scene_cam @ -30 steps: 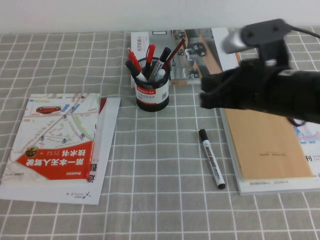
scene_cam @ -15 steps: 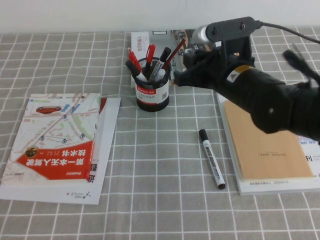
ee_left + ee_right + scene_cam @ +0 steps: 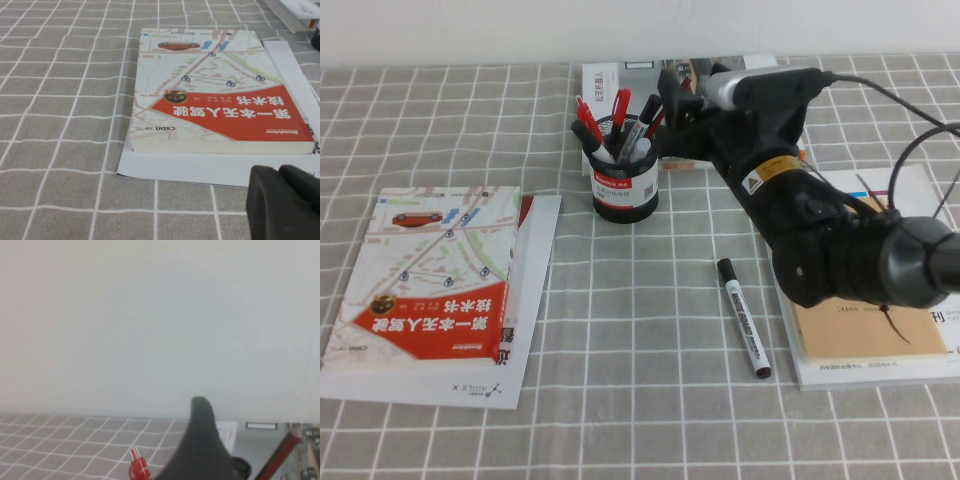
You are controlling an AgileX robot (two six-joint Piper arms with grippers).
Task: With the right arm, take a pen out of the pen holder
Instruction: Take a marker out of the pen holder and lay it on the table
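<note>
Over grey checked cloth point(image 3: 620, 330), the open right gripper point(image 3: 666, 115) is hovering at the black mesh pen holder point(image 3: 625, 190), no pen gripped yet, the left gripper point(image 3: 285, 200) idling by a red-and-white book point(image 3: 220, 115).

The tablecloth point(image 3: 440, 130) was grey with a white grid. At upper centre, the black mesh pen holder point(image 3: 625, 195) wore a red-and-white label and held red and black pens point(image 3: 620, 103). The book point(image 3: 425, 290) at left was red, with a pale map print. The marker point(image 3: 743, 330) was white, capped black.
</note>
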